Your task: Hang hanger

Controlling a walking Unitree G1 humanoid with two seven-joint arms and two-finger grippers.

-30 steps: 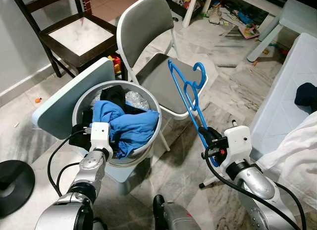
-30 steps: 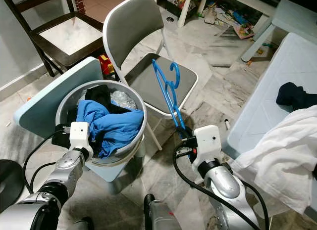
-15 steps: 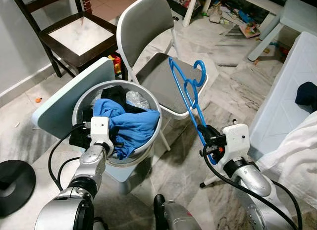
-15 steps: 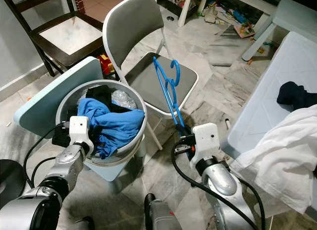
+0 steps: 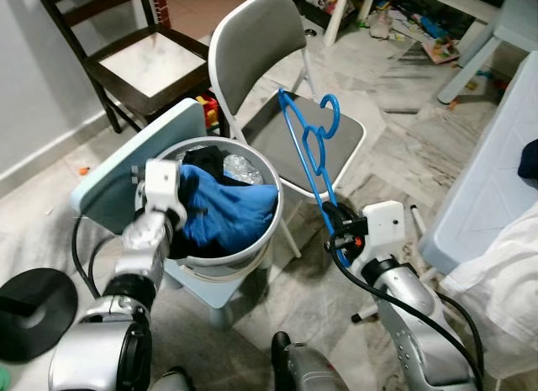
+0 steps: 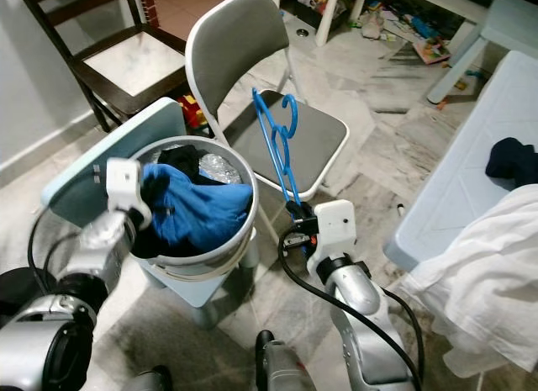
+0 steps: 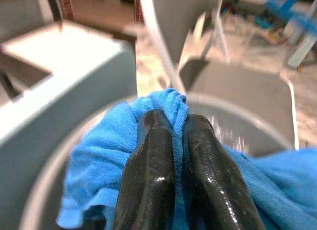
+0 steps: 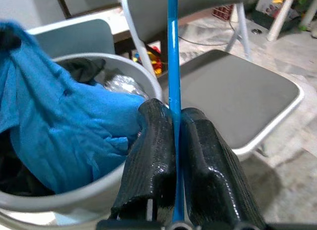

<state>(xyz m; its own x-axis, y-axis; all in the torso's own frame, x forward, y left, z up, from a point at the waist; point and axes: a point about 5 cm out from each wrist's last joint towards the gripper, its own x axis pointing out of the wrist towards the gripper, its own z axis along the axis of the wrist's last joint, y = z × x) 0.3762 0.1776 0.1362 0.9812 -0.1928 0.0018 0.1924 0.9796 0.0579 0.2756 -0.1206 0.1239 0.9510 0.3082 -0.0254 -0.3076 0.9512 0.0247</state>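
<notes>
Blue cloth (image 5: 220,213) now higher, left gripper (image 7: 171,122).

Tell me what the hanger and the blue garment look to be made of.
The hanger: probably plastic, a thin, uniformly bright blue, smooth moulded frame, clamped in the right claw. The blue garment: soft knit fabric, likely cotton; matte, folded, with fuzzy loops visible where the left claw pinches it.

One hanger (image 5: 309,151), one bucket (image 5: 252,252), two chairs — grey (image 5: 252,46), dark wooden (image 5: 126,46).
</notes>
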